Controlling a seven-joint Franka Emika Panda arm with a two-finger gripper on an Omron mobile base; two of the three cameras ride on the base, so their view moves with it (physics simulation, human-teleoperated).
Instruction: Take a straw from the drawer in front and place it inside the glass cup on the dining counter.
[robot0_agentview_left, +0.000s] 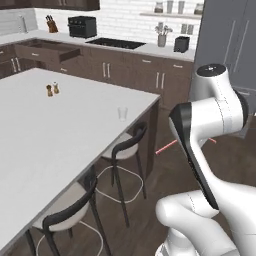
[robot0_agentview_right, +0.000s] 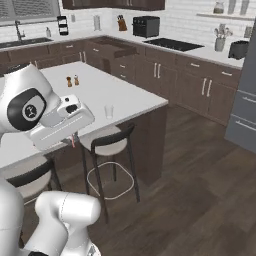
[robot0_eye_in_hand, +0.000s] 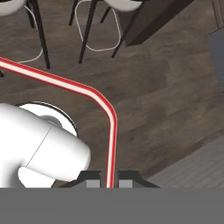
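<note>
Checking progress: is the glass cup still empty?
Empty: the glass cup stands clear on the dining counter; the straw is in the gripper.

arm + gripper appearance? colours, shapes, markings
The arm has glossy white rounded links, dark grey joint bands and a round dark cap with a small white marking, seen in the right base view. No loose cables show. The gripper has two small dark, squared finger tips.

Even, bright rendered light throughout, soft faint shadows, no glare, slightly coarse low-resolution edges.

Two shakers (robot0_agentview_left: 52, 89) side by side; stools (robot0_agentview_left: 125, 148) beneath; toaster (robot0_agentview_left: 181, 44) far.
</note>
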